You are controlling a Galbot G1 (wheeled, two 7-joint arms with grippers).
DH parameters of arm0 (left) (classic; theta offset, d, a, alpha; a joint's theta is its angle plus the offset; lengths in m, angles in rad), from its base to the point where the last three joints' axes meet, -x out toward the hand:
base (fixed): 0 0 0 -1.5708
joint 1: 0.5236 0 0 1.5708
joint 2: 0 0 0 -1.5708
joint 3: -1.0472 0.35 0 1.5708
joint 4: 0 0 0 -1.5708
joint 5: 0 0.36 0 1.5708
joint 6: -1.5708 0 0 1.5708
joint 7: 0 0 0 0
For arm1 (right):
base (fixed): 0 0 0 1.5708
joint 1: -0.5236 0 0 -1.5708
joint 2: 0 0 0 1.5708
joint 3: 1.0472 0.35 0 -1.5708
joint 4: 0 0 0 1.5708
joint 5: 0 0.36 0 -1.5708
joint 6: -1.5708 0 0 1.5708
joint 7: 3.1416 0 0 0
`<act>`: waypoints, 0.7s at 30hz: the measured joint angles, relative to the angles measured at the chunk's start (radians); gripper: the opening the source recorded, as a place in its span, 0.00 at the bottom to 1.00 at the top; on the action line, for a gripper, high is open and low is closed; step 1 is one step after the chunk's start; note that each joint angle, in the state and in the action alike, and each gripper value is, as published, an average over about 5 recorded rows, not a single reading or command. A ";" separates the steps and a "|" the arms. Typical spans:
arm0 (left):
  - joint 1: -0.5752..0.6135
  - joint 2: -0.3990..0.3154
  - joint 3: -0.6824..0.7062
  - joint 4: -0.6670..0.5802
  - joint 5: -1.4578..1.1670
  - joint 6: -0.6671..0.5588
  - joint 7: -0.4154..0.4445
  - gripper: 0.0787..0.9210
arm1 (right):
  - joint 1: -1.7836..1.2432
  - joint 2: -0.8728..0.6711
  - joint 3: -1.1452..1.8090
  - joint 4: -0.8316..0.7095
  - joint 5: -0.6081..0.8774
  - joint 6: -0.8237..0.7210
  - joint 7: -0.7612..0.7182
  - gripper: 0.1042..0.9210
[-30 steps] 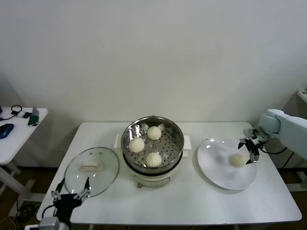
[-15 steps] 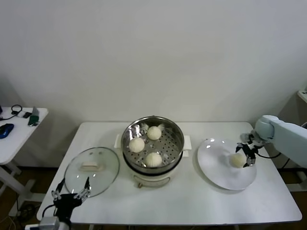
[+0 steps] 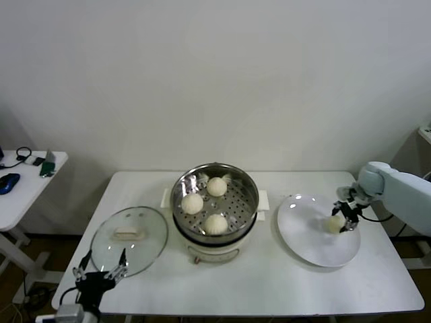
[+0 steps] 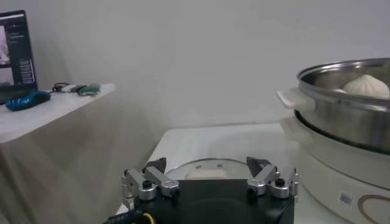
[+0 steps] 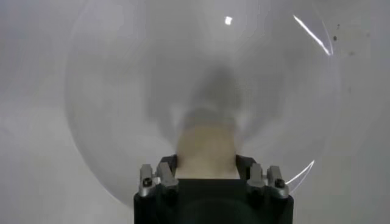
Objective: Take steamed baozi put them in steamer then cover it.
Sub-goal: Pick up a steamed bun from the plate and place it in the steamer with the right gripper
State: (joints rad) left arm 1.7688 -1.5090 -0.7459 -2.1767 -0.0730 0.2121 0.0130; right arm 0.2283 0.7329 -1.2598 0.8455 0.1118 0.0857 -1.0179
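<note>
- On the white counter (image 3: 269, 289): steamer (image 3: 214, 205) in the middle, cover (image 3: 128, 239) to its left, white plate (image 3: 310, 235) to its right.
- Steamer open, its perforated tray carrying three steamed baozi: one toward the back (image 3: 216, 186), one toward the left (image 3: 192, 203), one toward the front (image 3: 215, 223), none touching another.
- Seen from the left wrist too: steamer wall (image 4: 347, 103) with a side handle, and the dome of one bun (image 4: 367, 86) above the rim.
- Fourth baozi (image 3: 335, 224) over the right part of the plate, pinched by the right tool (image 3: 342, 219); fingers pressed against both sides of the bun.
- In the right wrist view, that bun (image 5: 206, 148) close up between the two fingers of the right tool (image 5: 207, 165), with the plate (image 5: 122, 91) beneath; lifted off the plate or touching it, cannot tell.
- Cover flat on the counter, just beside the steamer, cream bar handle facing up.
- Left tool (image 3: 100, 274) held above the front left corner of the counter, just before the near edge of the cover, fingers spread wide and holding nothing.
- In the left wrist view, left tool (image 4: 208, 176) with the cover (image 4: 210, 172) lying beyond its fingertips.
- Small side table (image 3: 27, 195) further to the left, well apart, carrying a blue mouse (image 3: 7, 183) and a few small dark items.
</note>
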 measured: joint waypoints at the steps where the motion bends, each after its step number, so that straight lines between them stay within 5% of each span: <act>1: -0.001 0.000 0.001 0.000 0.000 0.000 0.000 0.88 | 0.008 -0.003 -0.007 0.006 0.006 -0.003 0.000 0.65; 21: -0.048 0.022 0.018 0.019 -0.025 0.018 0.003 0.88 | 0.707 0.067 -0.416 0.494 0.499 -0.229 0.041 0.65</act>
State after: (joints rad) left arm 1.7206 -1.4875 -0.7278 -2.1581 -0.0976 0.2301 0.0161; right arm 0.9350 0.7995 -1.6757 1.3393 0.6104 -0.1438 -0.9773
